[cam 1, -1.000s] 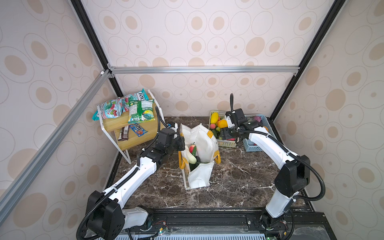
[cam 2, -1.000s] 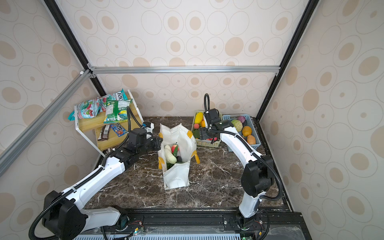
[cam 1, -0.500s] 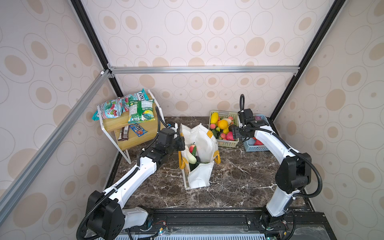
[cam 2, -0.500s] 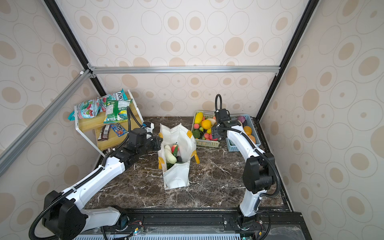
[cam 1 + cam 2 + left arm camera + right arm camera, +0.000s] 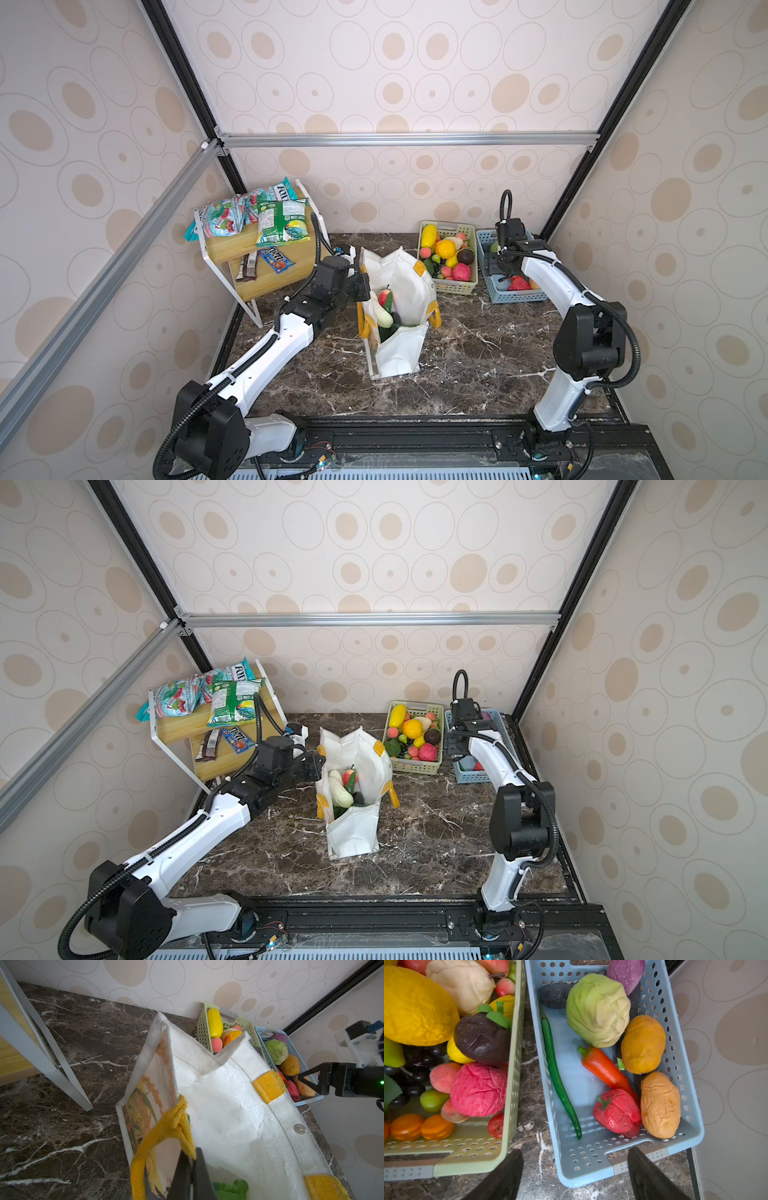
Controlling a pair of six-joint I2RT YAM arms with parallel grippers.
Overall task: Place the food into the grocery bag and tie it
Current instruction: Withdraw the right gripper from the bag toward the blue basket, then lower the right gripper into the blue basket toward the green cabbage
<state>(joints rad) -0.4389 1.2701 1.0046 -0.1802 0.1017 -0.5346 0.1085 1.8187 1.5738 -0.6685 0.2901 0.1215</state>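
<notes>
left gripper [image 5: 191,1157] clamped shut on the yellow handle strap [image 5: 173,1124], holding the grocery bag [image 5: 411,282] open between the arms. right gripper [image 5: 575,1154] wide open, empty, over the blue basket [image 5: 591,1176]. food [image 5: 643,1043] there looks light, squashy. take cabbage [image 5: 598,1009] across its middle; red chili pepper looks slick.

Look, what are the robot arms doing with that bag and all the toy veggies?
The robot is filling the bag. The left gripper is shut on one yellow handle, holding that side up so the mouth is open. Some food lies inside already. The right gripper hangs open and empty above the blue basket, where a cabbage, a red chili pepper and potatoes wait. It is probably about to pick one.
</notes>
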